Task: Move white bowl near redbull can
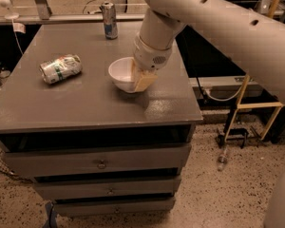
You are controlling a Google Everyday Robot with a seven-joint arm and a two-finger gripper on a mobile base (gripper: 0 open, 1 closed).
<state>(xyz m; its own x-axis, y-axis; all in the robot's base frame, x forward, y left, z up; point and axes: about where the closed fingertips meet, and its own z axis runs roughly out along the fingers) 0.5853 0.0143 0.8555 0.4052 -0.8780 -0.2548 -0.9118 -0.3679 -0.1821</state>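
— Locating gripper (pixel 143 80)?
— Hanging at right rim of white bowl (pixel 119 72); closed on it.
— And bowl?
— Sitting on cabinet top (pixel 85 103), well apart from redbull can (pixel 109 20) standing at far edge.

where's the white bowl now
In the camera view the white bowl sits on the table, right of the crushed can and nearer than the redbull can, with the gripper at its right rim.

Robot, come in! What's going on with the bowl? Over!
Copy: gripper at right rim of white bowl. Bowl mid-table, not yet near redbull can at back edge. A dented can lies left, off the path.
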